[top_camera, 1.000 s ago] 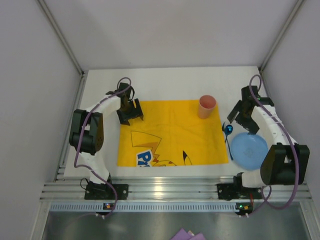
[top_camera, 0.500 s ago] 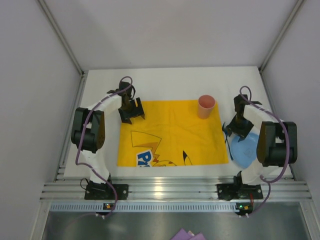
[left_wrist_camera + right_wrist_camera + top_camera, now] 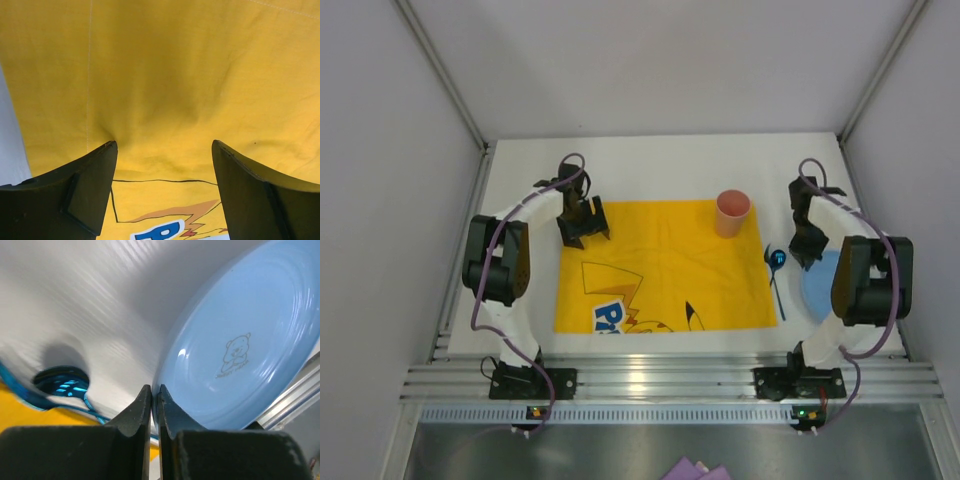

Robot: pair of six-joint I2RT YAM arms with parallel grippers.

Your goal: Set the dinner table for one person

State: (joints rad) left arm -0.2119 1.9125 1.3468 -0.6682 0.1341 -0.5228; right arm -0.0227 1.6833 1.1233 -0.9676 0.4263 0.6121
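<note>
right fingers (image 3: pixel 132 412): just snapped together onto the plate (image 3: pixel 240 340) rim
left fingers (image 3: pixel 85 185): apart, over the mat (image 3: pixel 165 75)
meaning: plate's grabbed, probably heading for the mat

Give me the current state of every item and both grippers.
Yellow cartoon-printed cloth placemat: spread flat on the white tabletop.
Pink plastic cup: upright on the placemat's far right corner.
Shiny blue spoon: lying along the placemat's right edge.
Light blue round plate: right of the spoon, rim apparently pinched.
Left gripper: open, empty, over the placemat's far left corner.
Right gripper: shut on the plate's rim.
</note>
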